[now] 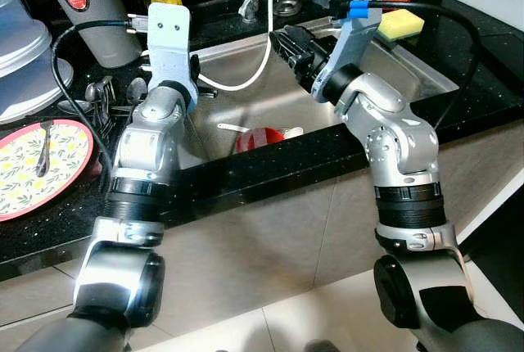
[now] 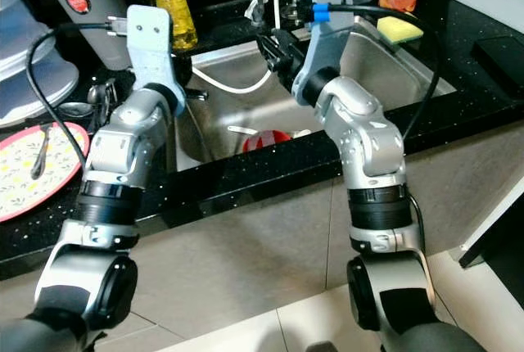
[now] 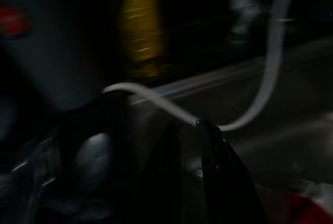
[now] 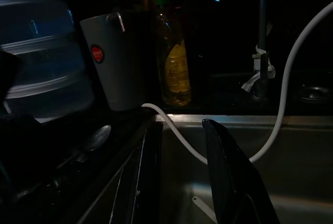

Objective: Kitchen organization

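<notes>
Sink (image 1: 426, 74) of stainless steel is our landmark, set into a black speckled bench (image 1: 270, 173) that we face from above. Our right hand (image 4: 179, 174) hangs over the sink's near-left part, its two black fingers (image 4: 223, 166) spread apart with nothing between them, pointed toward the sink's left rim. Our left hand (image 3: 190, 177) reaches over that left rim; its view is dark and blurred, and we cannot tell whether its fingers are apart or together. A white hose (image 1: 255, 74) loops down from the back of the sink into the basin, passing just beyond both hands. A red item (image 1: 260, 137) lies on the sink floor near the front wall, beside a pale utensil (image 1: 233, 128). A yellow sponge (image 1: 400, 24) rests at the sink's back right corner. Left of the sink, spoons (image 1: 102, 94) lie in a cluster on the bench, and further left sits a floral plate (image 1: 61, 164) carrying one spoon. Behind the sink's left side stand a grey canister (image 1: 86, 4) and a yellow oil bottle (image 2: 173, 4).
</notes>
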